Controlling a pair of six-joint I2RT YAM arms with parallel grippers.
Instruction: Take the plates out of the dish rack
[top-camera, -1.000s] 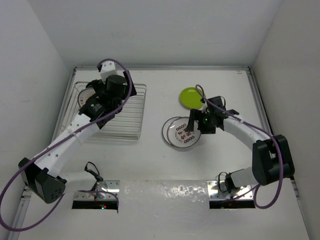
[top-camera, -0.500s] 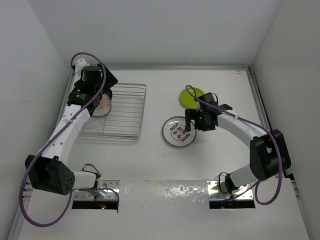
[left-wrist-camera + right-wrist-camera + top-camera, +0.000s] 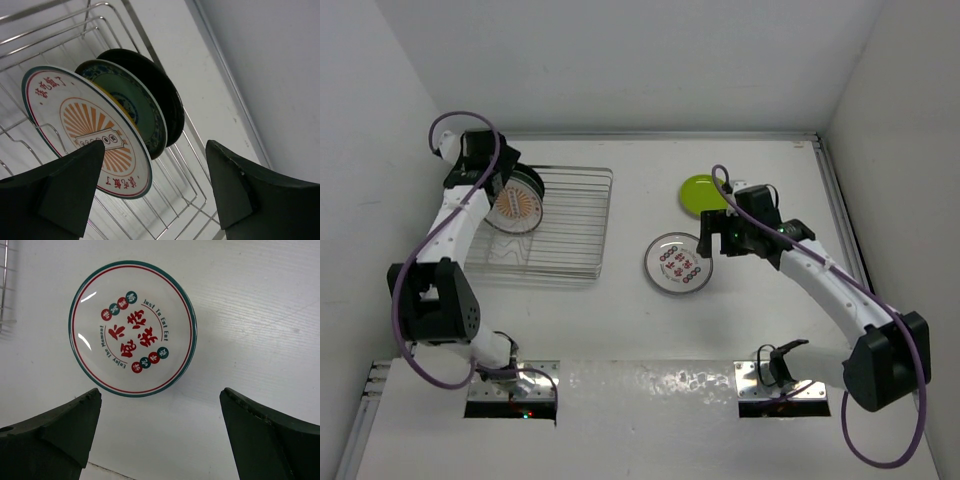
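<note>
Three plates stand upright in the dish rack (image 3: 565,225) at its far left: white with orange centre (image 3: 90,135), green patterned (image 3: 137,110) and black (image 3: 162,97). They show from above as one cluster (image 3: 516,205). My left gripper (image 3: 155,185) is open and empty, just in front of them at the rack's far left corner (image 3: 500,180). The white plate with red dots (image 3: 678,263) lies flat on the table, also in the right wrist view (image 3: 132,327). My right gripper (image 3: 160,430) is open and empty above its right edge (image 3: 708,243). The lime green plate (image 3: 703,192) lies behind it.
The rack's wire bars (image 3: 200,185) run under the left gripper, and its corner (image 3: 4,285) shows left of the red-dot plate. White walls close in the table on the left, back and right. The arm bases sit at the near edge.
My left arm has swung back and to the left, off the rack's middle to its far left corner, uncovering the standing plates. My right gripper has risen higher above the red-dot plate.
</note>
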